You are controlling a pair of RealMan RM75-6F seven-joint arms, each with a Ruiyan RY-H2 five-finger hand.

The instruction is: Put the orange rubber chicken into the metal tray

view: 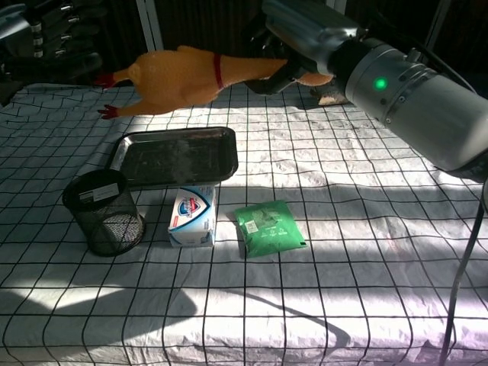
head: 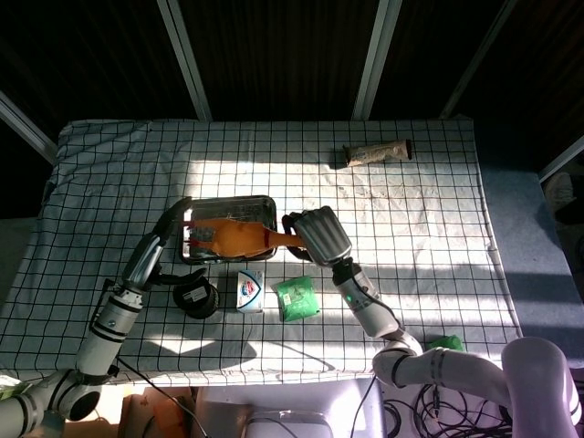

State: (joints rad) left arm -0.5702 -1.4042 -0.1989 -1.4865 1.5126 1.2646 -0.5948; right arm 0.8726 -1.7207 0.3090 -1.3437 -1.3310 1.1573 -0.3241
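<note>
The orange rubber chicken (view: pixel 191 76) hangs in the air above the metal tray (view: pixel 177 155), lying roughly level with its feet to the left. My right hand (view: pixel 305 34) grips it at its right end, by the neck. In the head view the chicken (head: pixel 235 237) overlaps the tray (head: pixel 260 206) and my right hand (head: pixel 315 234) sits just right of the tray. My left hand (head: pixel 173 228) hovers at the tray's left edge with its fingers straight and apart, holding nothing; the chest view shows the left hand (view: pixel 53 46) at the top left.
In front of the tray stand a black mesh pen cup (view: pixel 104 211), a white and blue box (view: pixel 192 215) and a green packet (view: pixel 267 226). A brown wrapped bar (head: pixel 377 152) lies far back right. A green object (head: pixel 447 343) sits at the table's near right edge.
</note>
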